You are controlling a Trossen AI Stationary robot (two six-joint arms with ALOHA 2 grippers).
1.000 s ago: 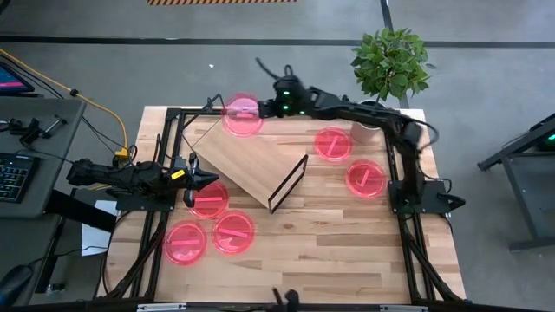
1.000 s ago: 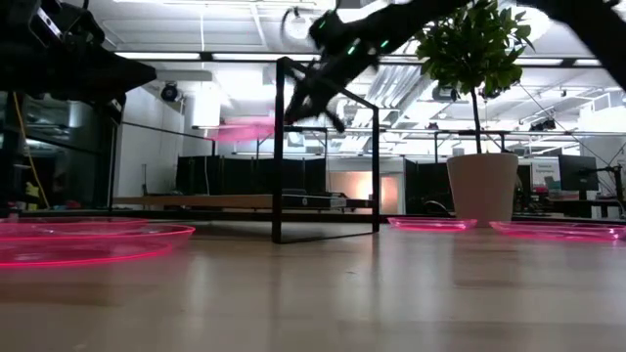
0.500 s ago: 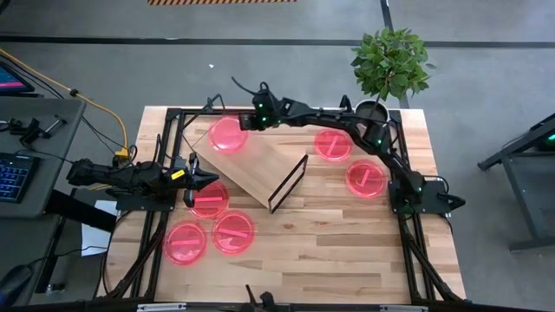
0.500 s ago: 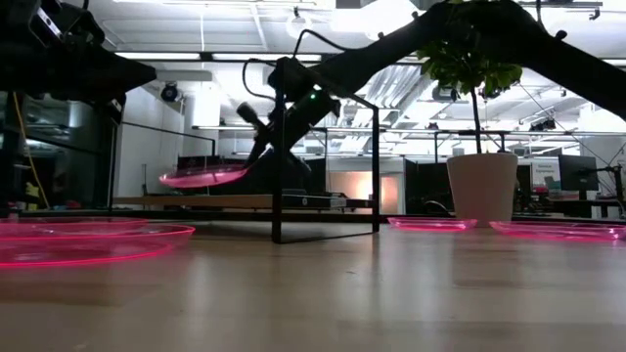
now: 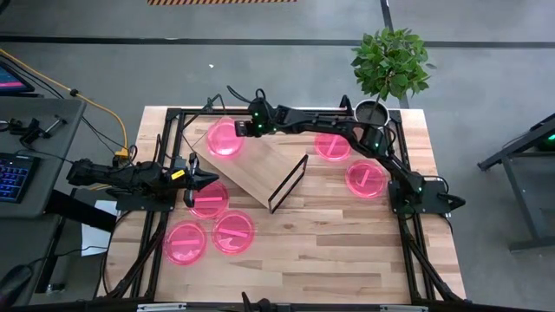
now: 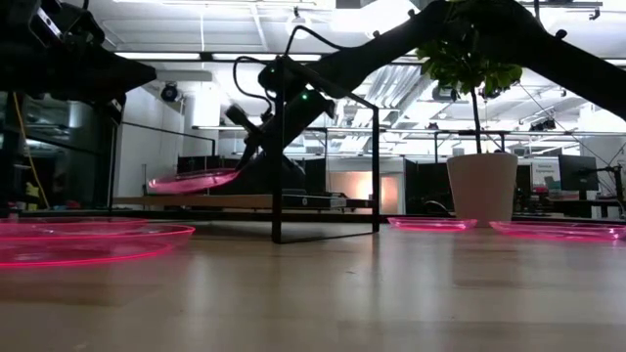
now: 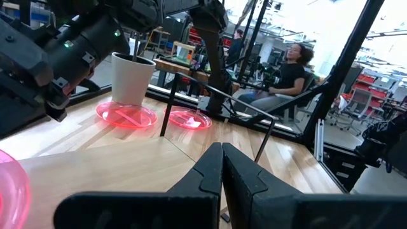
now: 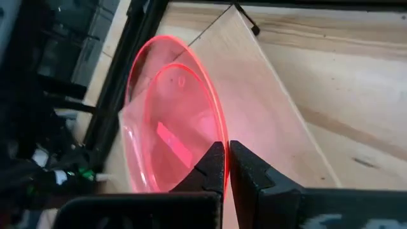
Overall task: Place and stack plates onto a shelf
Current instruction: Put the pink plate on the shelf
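Observation:
My right gripper (image 5: 245, 128) reaches across the far side of the table and is shut on one pink plate (image 5: 224, 139), which it holds over the far left corner of the shelf (image 5: 251, 165). In the low view the plate (image 6: 191, 179) sits a little above the shelf board (image 6: 196, 200). Two plates (image 5: 331, 144) (image 5: 365, 178) lie on the table right of the shelf. Three more (image 5: 208, 198) (image 5: 186, 243) (image 5: 233, 231) lie near left. My left gripper (image 5: 195, 179) is shut and empty, beside the farthest of those. My right gripper pinches the plate's rim (image 8: 219, 137) between its two fingers, on the side of the plate toward the table's right. The fingers (image 8: 213, 166) come from the right, slanting down. The plate is held clear above the shelf board, slightly tilted.
A white pot with a green plant (image 5: 390, 61) stands at the far right corner. Black frame rails (image 5: 169, 139) run along the table's left and right sides. The shelf's black frame (image 6: 279, 147) stands up at its near end. A person (image 7: 286, 70) sits beyond the table.
My right gripper has gone toward the table's left edge and down with the plate, from above the far edge to just over the shelf's far left corner. The plate stays held and has come lower, close to the board.

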